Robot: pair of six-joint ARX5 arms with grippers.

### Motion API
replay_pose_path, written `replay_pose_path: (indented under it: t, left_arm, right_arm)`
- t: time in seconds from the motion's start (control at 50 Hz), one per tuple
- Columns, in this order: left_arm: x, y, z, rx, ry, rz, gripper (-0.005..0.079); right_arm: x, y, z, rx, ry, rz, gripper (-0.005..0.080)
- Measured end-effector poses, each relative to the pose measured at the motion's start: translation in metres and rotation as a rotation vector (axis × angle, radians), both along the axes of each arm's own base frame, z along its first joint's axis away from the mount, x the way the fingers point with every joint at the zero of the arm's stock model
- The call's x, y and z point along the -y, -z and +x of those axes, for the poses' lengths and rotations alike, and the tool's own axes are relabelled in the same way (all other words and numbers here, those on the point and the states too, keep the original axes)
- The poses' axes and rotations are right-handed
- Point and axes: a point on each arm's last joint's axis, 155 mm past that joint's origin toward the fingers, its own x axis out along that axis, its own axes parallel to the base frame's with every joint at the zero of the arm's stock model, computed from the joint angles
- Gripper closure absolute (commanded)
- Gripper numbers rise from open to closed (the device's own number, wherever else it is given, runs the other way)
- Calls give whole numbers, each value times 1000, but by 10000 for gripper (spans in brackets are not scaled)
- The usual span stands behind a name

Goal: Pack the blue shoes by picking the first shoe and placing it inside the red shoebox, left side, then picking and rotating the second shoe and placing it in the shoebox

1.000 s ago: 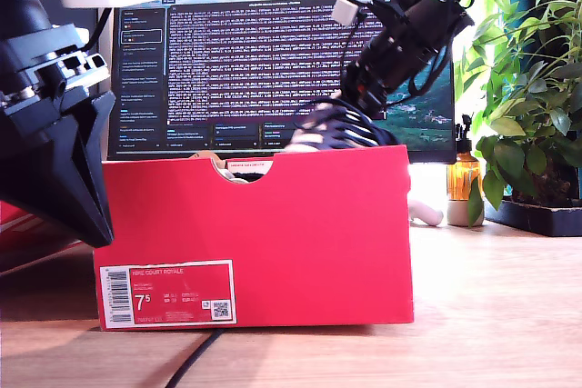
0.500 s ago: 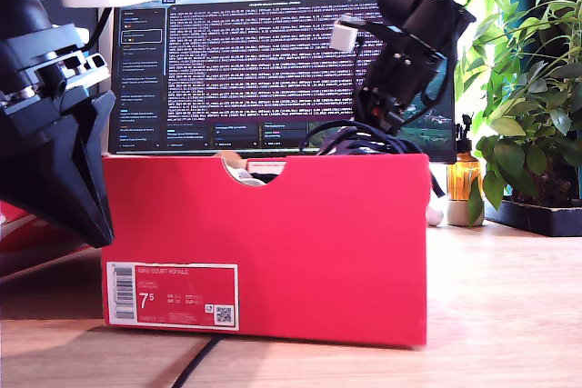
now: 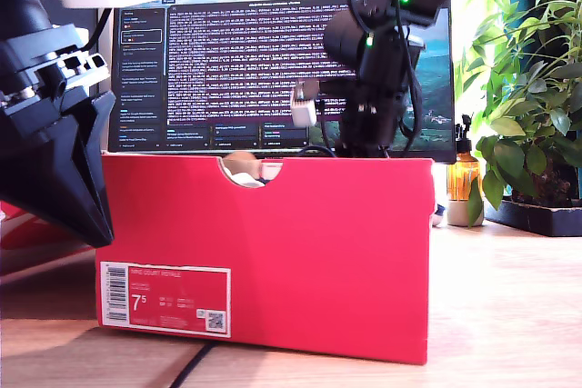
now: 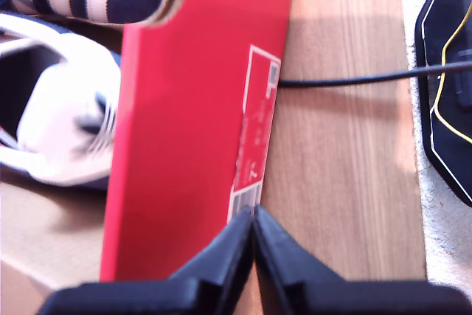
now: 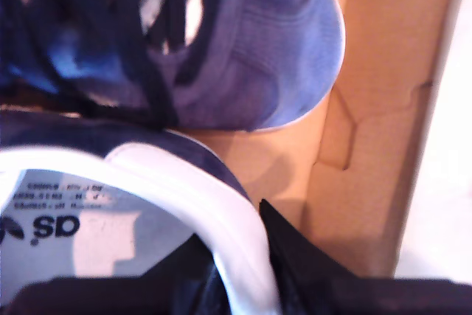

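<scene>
The red shoebox (image 3: 318,252) stands open in the middle of the exterior view, its white-bordered red label (image 3: 164,299) facing the camera. My second gripper (image 5: 240,241) is down inside it, shut on the white-lined heel collar of a navy blue shoe (image 5: 110,138). The other blue shoe (image 5: 265,49) lies just beyond, toe on the cardboard floor. The box wall hides that gripper in the exterior view, where only its arm (image 3: 368,124) shows. My first gripper (image 4: 253,215) is shut and empty, outside the shoebox (image 4: 192,123) above its label. It looms at the exterior view's left (image 3: 86,206).
A monitor (image 3: 236,61) stands behind the box. Plants (image 3: 527,88) and an amber bottle (image 3: 462,174) are at the exterior view's right. A black cable (image 3: 195,361) runs under the box front. Something red (image 3: 18,224) lies at the exterior view's left.
The second arm swung towards the exterior view's left and lowered the shoe from above the rim down into the box. The box shifted and turned slightly. The first gripper stayed put.
</scene>
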Motion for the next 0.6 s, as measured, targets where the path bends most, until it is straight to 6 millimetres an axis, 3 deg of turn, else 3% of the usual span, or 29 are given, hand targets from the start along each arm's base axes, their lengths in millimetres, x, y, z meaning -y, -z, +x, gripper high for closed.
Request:
replay_pose_path:
  t: [0.14, 0.2, 0.4, 0.52, 0.6]
  left_arm:
    - [0, 0, 0, 0, 0, -1, 761]
    - [0, 0, 0, 0, 0, 0, 761]
    - [1, 0, -1, -6, 5, -5, 761]
    - [4, 0, -4, -19, 16, -17, 761]
    - [5, 1, -5, -26, 21, -22, 761]
  right_arm:
    - [0, -2, 3, 13, 34, 9, 430]
    - [2, -4, 7, 39, 61, -5, 352]
    - [5, -14, 20, 140, 115, -72, 345]
    - [3, -17, 16, 125, 110, -80, 359]
    - [-1, -30, 16, 114, 112, -60, 360]
